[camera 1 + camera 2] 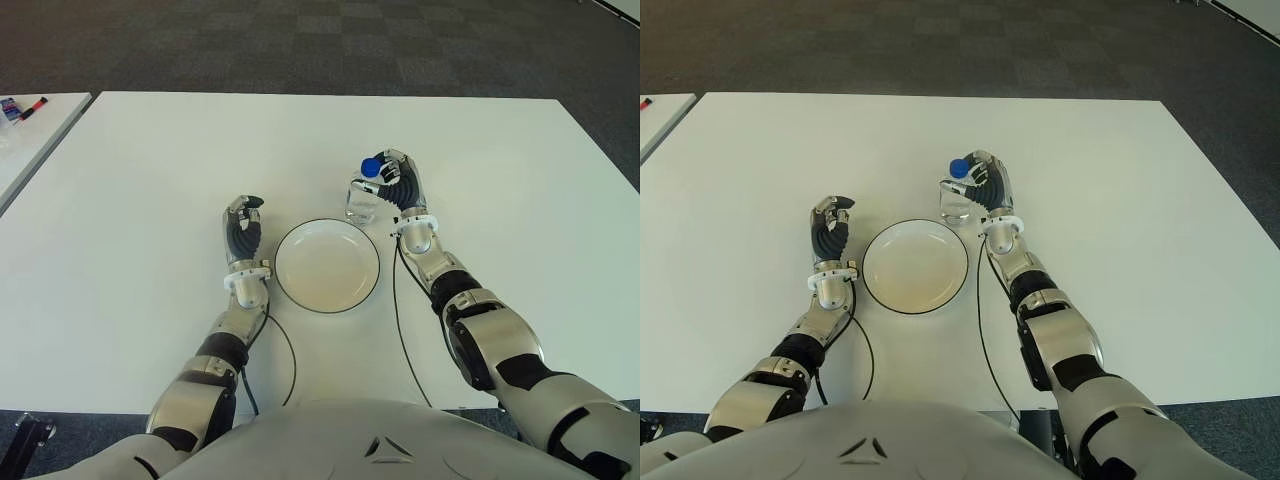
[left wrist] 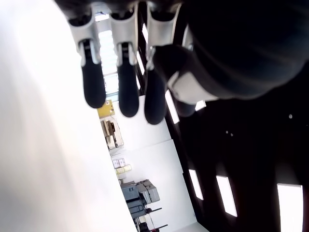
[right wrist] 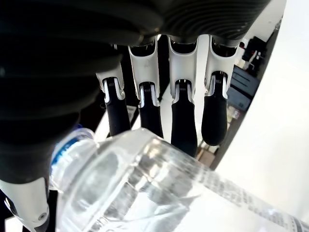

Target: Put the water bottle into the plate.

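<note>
Now | right robot hand (image 1: 392, 184) gripping water bottle (image 1: 363, 196) | beside bare plate (image 1: 327, 266)

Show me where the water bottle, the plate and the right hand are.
water bottle (image 1: 361, 206), left eye view, clear body under the blue cap
plate (image 1: 327, 265), left eye view, bare white centre
right hand (image 1: 402, 186), left eye view, back of the hand gripping the bottle

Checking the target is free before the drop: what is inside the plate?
Nothing shows inside the white plate; its whole bowl is uncovered. The water bottle stands on the table just beyond its rim, in the right hand.
</note>
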